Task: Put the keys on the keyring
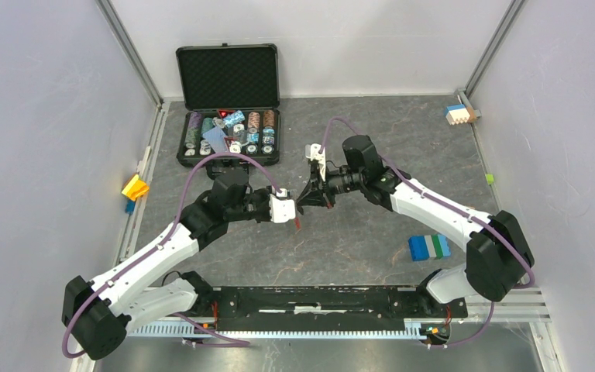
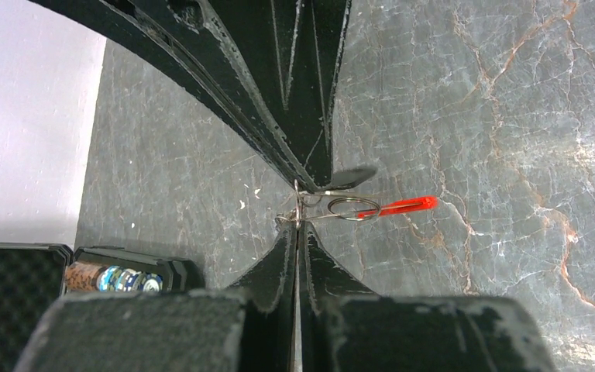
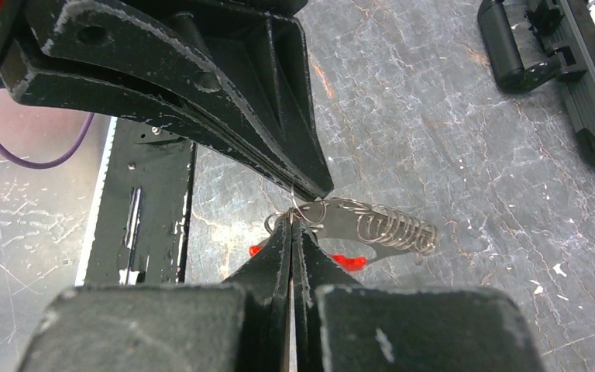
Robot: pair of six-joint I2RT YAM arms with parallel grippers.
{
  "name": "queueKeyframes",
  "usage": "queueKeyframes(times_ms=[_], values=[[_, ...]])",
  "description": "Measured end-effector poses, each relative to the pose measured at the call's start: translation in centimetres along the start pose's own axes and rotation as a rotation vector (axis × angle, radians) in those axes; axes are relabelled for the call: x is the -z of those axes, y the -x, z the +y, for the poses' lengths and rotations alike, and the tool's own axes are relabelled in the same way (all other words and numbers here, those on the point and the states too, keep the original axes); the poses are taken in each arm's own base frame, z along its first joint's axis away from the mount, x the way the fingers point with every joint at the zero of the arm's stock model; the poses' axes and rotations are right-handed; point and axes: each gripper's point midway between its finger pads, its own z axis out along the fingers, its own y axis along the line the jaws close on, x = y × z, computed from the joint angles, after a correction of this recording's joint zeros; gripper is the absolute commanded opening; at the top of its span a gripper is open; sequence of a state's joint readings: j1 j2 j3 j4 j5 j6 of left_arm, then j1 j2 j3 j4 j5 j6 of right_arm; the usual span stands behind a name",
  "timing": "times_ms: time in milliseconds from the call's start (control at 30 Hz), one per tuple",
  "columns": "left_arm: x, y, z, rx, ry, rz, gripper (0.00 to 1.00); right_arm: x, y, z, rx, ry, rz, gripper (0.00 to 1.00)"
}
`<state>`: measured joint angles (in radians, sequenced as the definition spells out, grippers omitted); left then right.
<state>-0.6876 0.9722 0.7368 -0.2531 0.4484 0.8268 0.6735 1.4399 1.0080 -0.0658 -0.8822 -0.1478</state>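
Above the middle of the grey table, my left gripper (image 1: 297, 216) and right gripper (image 1: 307, 199) meet tip to tip. Both are shut on the thin silver wire of the keyring (image 2: 354, 208). In the left wrist view my left gripper (image 2: 298, 222) pinches small wire loops, and the red tag (image 2: 400, 205) sticks out to the right. In the right wrist view my right gripper (image 3: 292, 222) pinches the same wire. A row of several silver rings (image 3: 393, 229) trails to the right, with the red tag (image 3: 349, 261) below. I cannot make out the keys in any view.
An open black case (image 1: 228, 116) with poker chips stands at the back left. Blue, green and white blocks (image 1: 428, 246) lie at the right front. A yellow block (image 1: 134, 187) sits by the left wall, and small blocks (image 1: 459, 114) in the back right corner.
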Motion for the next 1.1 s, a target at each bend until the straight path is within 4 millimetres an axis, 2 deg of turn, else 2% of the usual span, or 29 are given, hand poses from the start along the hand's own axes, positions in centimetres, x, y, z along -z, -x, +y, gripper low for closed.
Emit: queueKeyframes(times_ms=[1100], values=[[0.13, 0.28, -0.72, 0.007, -0.032, -0.017, 0.02, -0.17, -0.85, 0.06, 0.011, -0.010, 0.037, 0.00]])
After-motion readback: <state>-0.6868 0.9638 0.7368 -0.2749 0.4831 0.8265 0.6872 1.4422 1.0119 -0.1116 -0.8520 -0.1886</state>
